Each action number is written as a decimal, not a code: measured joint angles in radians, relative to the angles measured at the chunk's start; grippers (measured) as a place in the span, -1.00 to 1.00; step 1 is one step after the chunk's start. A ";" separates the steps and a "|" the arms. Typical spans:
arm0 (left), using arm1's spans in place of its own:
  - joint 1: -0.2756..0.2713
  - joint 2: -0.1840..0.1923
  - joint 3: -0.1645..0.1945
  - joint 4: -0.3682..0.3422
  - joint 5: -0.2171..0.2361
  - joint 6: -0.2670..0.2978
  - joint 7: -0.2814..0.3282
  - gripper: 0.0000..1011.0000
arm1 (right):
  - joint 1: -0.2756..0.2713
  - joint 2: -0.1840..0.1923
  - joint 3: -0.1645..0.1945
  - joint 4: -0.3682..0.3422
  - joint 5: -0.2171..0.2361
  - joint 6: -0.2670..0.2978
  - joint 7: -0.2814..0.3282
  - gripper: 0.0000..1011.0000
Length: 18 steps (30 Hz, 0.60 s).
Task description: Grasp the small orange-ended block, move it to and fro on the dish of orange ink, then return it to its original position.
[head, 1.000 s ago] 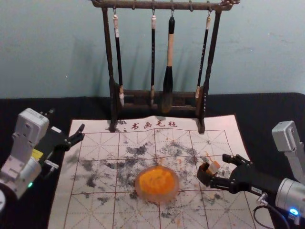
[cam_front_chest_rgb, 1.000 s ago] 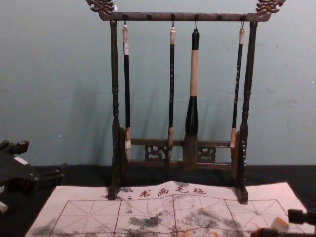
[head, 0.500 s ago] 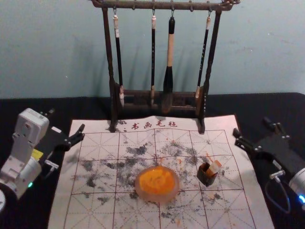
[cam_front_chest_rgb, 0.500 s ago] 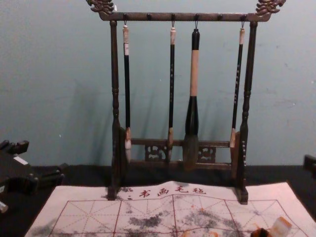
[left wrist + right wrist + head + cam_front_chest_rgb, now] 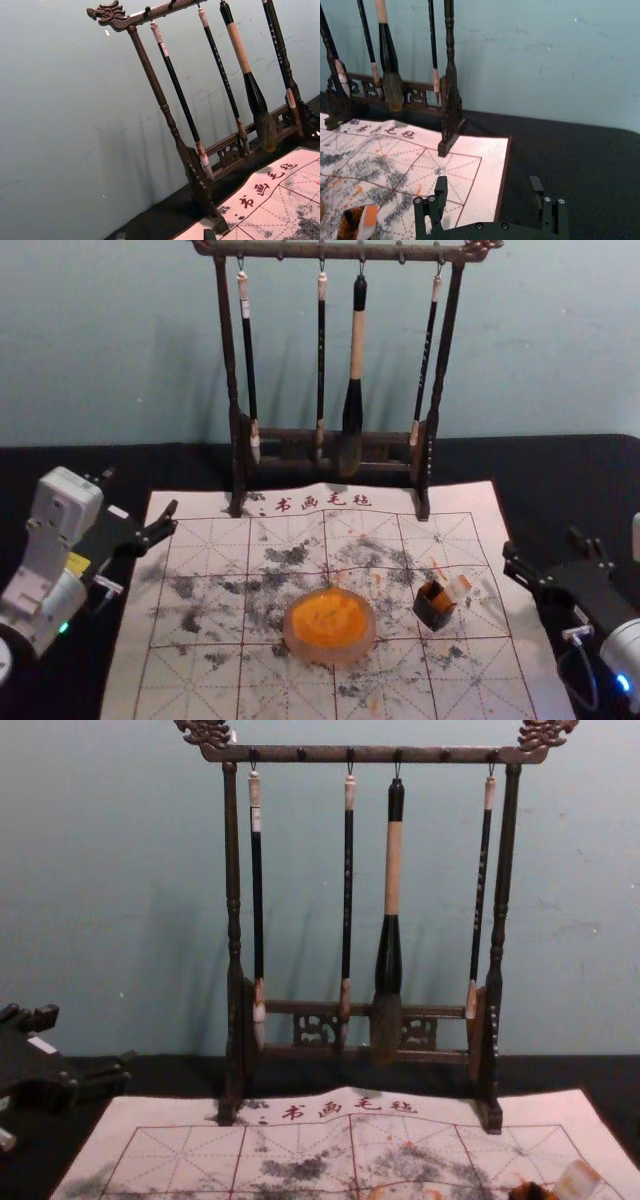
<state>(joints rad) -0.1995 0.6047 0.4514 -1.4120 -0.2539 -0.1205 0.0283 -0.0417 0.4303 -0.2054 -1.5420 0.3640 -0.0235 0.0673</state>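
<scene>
Head view: right pincer (image 5: pixel 541 541), spread and empty, has backed off to mat's (image 5: pixel 508 670) right edge; orange-ended block (image 5: pixel 457 589) in dark holder (image 5: pixel 433 610), likely returned. Left pincer (image 5: pixel 141 493) parked, open, left edge.

Looks like a calligraphy workspace.
Shown by brush rack (image 5: pixel 370 754), gridded writing mat (image 5: pixel 205 680), dish of orange ink (image 5: pixel 332 651), plain wall (image 5: pixel 120 340) behind.

4 brushes (image 5: pixel 357 335) | 2 pincers (image 5: pixel 541 542) | 1 each: rack (image 5: pixel 345 251), mat (image 5: pixel 200 680), dish (image 5: pixel 331 650), block (image 5: pixel 457 589), box (image 5: pixel 437 616)
</scene>
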 joint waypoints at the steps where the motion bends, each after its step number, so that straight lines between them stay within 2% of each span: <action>1: 0.000 0.000 0.000 0.000 0.000 0.000 0.000 0.98 | 0.001 -0.003 0.000 0.005 -0.001 0.002 0.002 0.98; 9: 0.000 0.000 0.000 0.000 0.000 0.000 0.000 0.98 | 0.017 -0.023 0.000 0.034 -0.011 0.039 0.034 0.98; 18: 0.000 0.000 0.000 0.000 0.000 0.000 0.000 0.98 | 0.019 -0.031 0.007 0.037 -0.014 0.048 0.042 0.98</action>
<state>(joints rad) -0.1996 0.6047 0.4514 -1.4120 -0.2539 -0.1205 0.0283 -0.0229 0.3997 -0.1988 -1.5050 0.3500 0.0243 0.1089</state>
